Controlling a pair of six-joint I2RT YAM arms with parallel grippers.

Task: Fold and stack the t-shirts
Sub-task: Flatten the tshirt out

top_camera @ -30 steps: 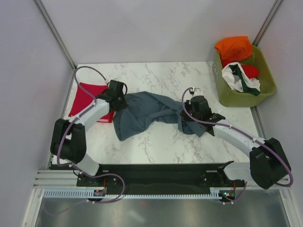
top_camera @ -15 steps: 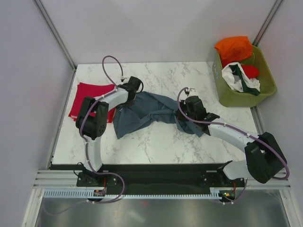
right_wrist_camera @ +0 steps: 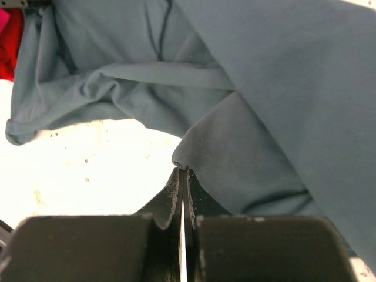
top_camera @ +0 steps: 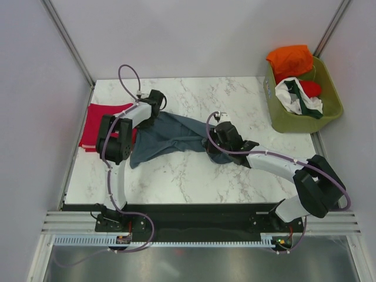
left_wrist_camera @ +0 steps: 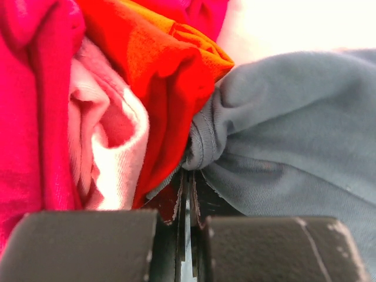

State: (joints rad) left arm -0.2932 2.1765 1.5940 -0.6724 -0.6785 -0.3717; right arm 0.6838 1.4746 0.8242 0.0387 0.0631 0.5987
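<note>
Marble-patterned surface [top_camera: 194, 176] carries two shirts: one blue-grey shirt [top_camera: 170, 136] spread loosely across the middle, and one folded red shirt [top_camera: 93, 126] at the left edge, its outer side reaching that edge. At the right rear corner stands one green basket [top_camera: 332, 107] holding three more garments: an orange shirt [top_camera: 291, 59] heaped on its rim, a white one [top_camera: 294, 97], and a small red one [top_camera: 311, 88].

Bare marble lies open between the blue-grey shirt and the arm bases, and also behind it up to the back wall. The stretch between the shirt's right end and the basket is free too.

Two arms reach in. The left tool [left_wrist_camera: 188, 176] is pinched together on a bunched hem at the blue-grey shirt's left end, right against the rumpled red cloth, which touches the grey there. The right tool [right_wrist_camera: 182, 173] is pinched together on a folded corner at the shirt's right end, low over the marble. The cloth sags in creases between the two grips.
</note>
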